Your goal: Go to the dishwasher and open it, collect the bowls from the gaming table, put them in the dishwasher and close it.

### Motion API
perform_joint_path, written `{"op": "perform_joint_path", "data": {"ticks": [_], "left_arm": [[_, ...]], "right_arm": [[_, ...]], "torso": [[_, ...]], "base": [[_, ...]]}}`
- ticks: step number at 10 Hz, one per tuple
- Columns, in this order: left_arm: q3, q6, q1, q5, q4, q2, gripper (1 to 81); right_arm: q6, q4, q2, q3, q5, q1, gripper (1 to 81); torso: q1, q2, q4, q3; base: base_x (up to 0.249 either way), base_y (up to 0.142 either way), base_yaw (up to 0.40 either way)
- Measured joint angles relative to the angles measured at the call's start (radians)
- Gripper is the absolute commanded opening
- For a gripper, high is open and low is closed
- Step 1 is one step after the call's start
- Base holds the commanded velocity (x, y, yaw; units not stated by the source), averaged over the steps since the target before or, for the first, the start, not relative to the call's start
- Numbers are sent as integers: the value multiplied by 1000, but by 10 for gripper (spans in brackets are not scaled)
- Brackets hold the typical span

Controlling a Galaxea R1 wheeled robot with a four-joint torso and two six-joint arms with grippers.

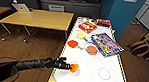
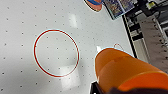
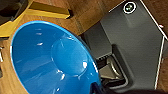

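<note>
The gaming table (image 1: 93, 75) has a glossy white top and yellow edges and runs away from me. My left gripper (image 1: 69, 67) reaches over its near left edge, shut on an orange bowl (image 1: 74, 67). In the left wrist view this orange bowl (image 2: 120, 70) hangs tilted above the white top (image 2: 25, 25), beside a red printed ring (image 2: 35, 47). My right gripper (image 3: 97, 88) is shut on a blue bowl (image 3: 50, 57), held over the wooden floor. A red bowl-like shape (image 1: 72, 44) lies further up the table. The dishwasher is out of view.
Game boxes (image 1: 106, 44), a red pack (image 1: 87, 26), a yellow disc (image 1: 80, 35) and an orange round thing ringed in blue (image 1: 91, 50) crowd the table's far half. A wooden table (image 1: 41, 18) stands to the left, bags (image 1: 140, 46) on the floor to the right.
</note>
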Motion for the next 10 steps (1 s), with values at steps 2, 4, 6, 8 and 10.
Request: {"op": "perform_joint_path", "data": {"ticks": [2, 4, 6, 8, 10], "left_arm": [[68, -1, -7, 4, 0, -99, 10], [141, -1, -2, 8, 0, -172, 10], [172, -1, 34, -2, 1, -220, 10], [179, 1, 83, 2, 4, -239, 10], [180, 2, 103, -4, 20, -233, 10]], "right_arm": [[0, -1, 3, 0, 4, 12, 10], [3, -9, 22, -4, -10, -9, 10], [0, -12, 23, -7, -1, 8, 10], [-2, -14, 23, -11, -14, -7, 10], [-4, -14, 35, -21, -11, -3, 10]], "torso": [[1, 1, 0, -1], [0, 1, 0, -1], [0, 1, 0, -1], [-1, 1, 0, -1], [0, 1, 0, 20]], "base": [[-138, 0, 0], [-152, 0, 0], [-165, 0, 0], [-166, 0, 0], [-165, 0, 0]]}}
